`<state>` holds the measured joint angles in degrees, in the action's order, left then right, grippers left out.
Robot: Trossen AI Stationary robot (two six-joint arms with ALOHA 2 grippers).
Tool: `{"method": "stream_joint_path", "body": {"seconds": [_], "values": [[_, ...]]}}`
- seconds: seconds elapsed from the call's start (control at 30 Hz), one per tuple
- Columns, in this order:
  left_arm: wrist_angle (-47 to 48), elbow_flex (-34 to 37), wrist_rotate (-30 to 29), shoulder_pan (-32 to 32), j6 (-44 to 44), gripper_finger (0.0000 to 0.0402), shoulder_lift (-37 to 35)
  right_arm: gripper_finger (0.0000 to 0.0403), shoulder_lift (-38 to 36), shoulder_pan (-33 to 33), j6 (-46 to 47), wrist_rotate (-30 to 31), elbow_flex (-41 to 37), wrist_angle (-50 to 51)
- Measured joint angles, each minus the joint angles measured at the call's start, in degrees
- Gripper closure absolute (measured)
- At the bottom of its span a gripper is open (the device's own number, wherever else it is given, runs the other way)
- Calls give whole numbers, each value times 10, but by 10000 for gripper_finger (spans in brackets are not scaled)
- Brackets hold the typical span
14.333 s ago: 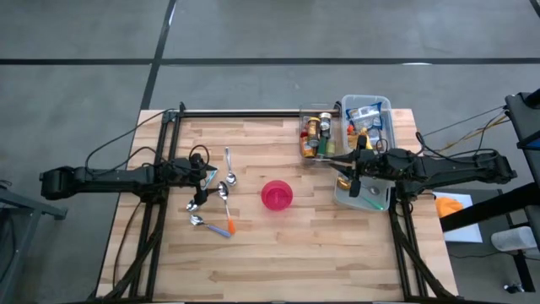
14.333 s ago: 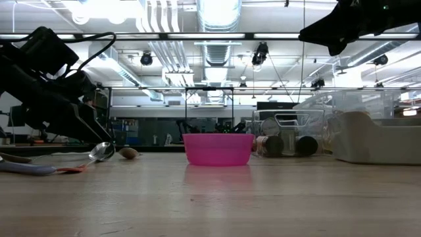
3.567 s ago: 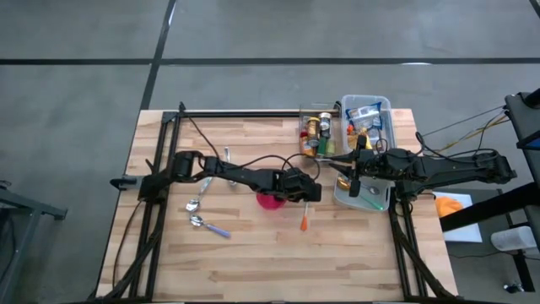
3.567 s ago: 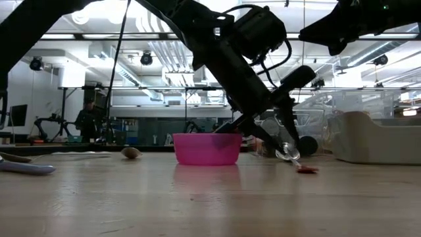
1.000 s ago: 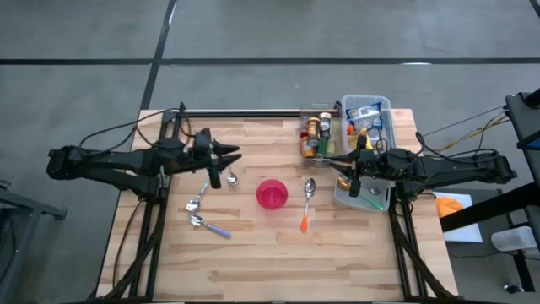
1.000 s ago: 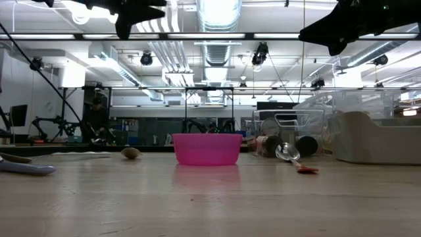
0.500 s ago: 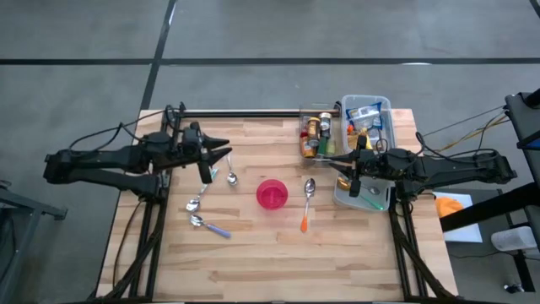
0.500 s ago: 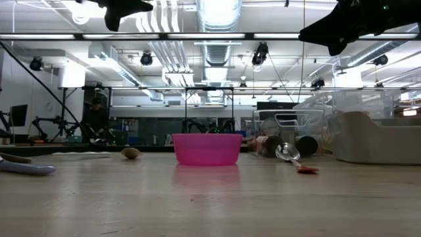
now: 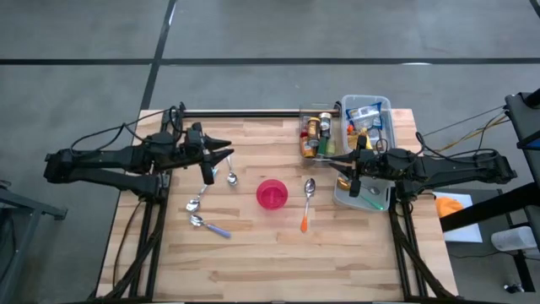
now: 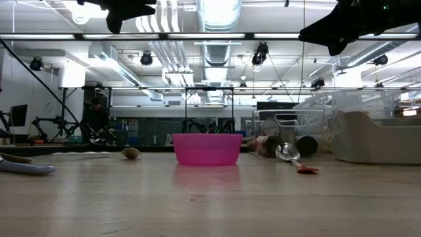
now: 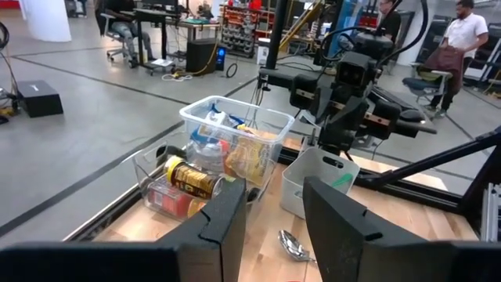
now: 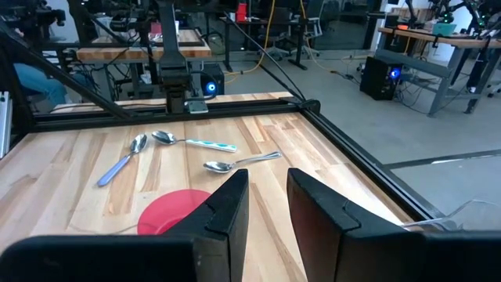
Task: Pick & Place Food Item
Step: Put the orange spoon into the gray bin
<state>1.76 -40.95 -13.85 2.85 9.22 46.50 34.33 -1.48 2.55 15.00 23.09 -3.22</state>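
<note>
From above, the left gripper (image 9: 221, 155) hovers empty at 10 o'clock from the pink bowl (image 9: 272, 193); the orange-handled spoon (image 9: 307, 202) lies at its 3 o'clock. The right gripper (image 9: 344, 173) waits over the food bins (image 9: 366, 110). At table height, the bowl stands centre, spoon just beside it. Both wrist views show fingers (image 11: 219, 227) (image 12: 227, 207) slightly parted, holding nothing.

The table (image 9: 253, 253) was pale wood in glued strips, smooth and matt. The pink bowl (image 9: 272, 194) looked like glossy plastic, and the spoons (image 12: 239, 162) had shiny metal bowls. The bin (image 11: 235, 129) of food was clear plastic.
</note>
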Motion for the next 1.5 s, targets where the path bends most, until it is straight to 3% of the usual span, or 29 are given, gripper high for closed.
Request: {"method": "stream_joint_path", "body": {"seconds": [1.03,1.33,1.5], "values": [[24,0,0,0,13,272,0,316,0,0,-10,0,0,0],[24,0,0,0,13,272,0,316,-1,0,101,0,0,-34],[25,0,0,0,13,272,0,316,17,0,218,-3,0,-91]]}}
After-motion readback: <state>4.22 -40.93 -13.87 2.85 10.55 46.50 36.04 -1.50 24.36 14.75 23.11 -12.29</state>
